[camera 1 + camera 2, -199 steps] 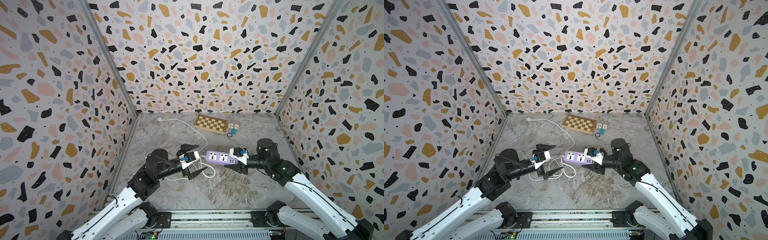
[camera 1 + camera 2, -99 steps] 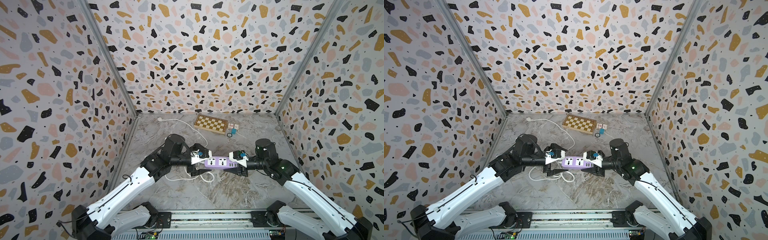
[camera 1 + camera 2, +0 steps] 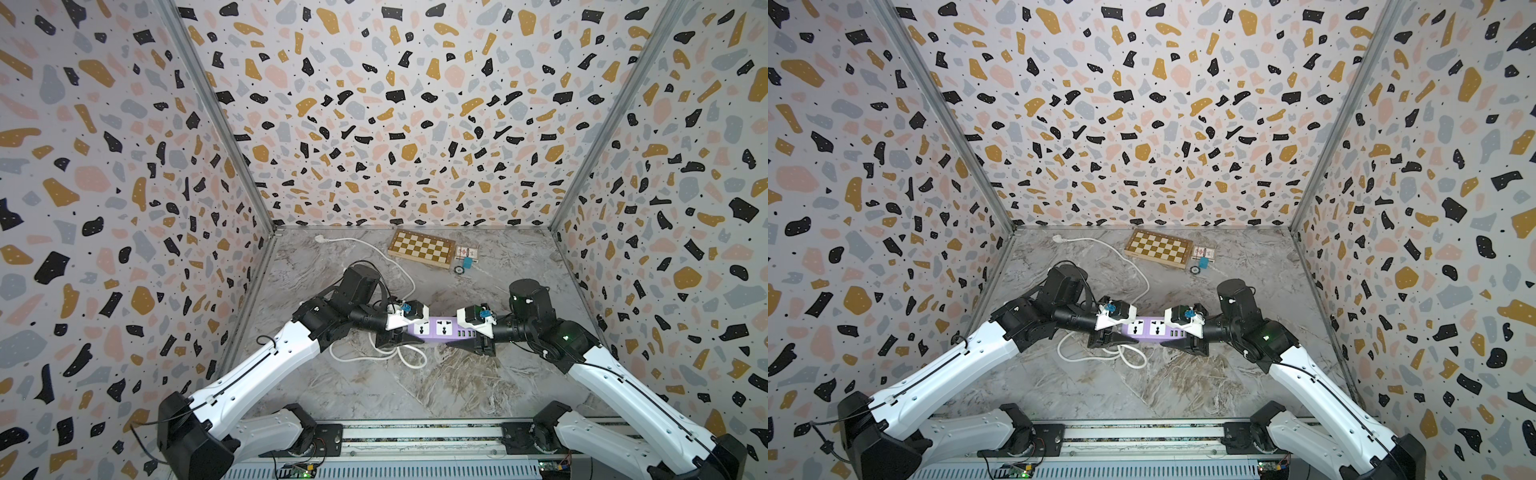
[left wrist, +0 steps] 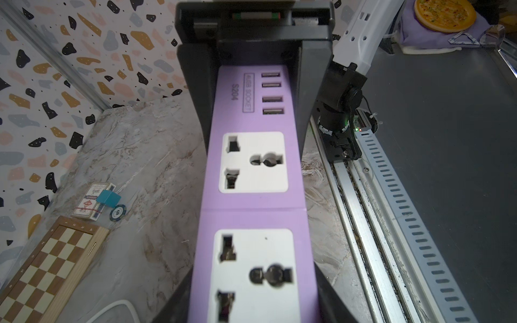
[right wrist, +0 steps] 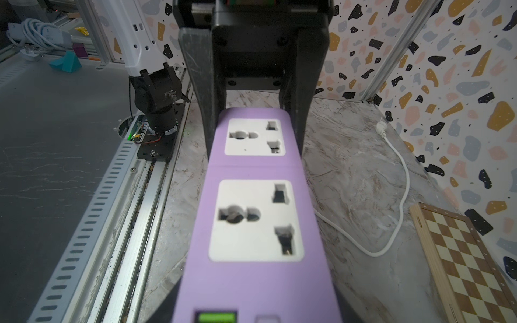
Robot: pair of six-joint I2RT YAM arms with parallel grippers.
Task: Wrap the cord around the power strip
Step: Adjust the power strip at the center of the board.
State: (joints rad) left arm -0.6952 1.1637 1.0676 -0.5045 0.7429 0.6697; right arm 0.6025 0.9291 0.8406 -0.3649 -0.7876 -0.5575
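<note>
left fingers (image 5: pixel 207 106) and right fingers (image 4: pixel 200 92) each clamp one end of the power strip (image 3: pixel 440 330), seemingly lifted; cord (image 5: pixel 408 181) lies on desk (image 3: pixel 374 395).

Terrazzo-patterned walls (image 3: pixel 395 124), grey marbled floor (image 3: pixel 374 386), metal corner posts (image 3: pixel 224 124)

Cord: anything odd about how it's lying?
No damage, but the cord is not wrapped yet: loose loops lie below the power strip, then a long run to its plug near the back wall.

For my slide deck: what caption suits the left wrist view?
Lavender power strip gripped at both ends by left pincer and right pincer over the marble tabletop, chessboard nearby.
</note>
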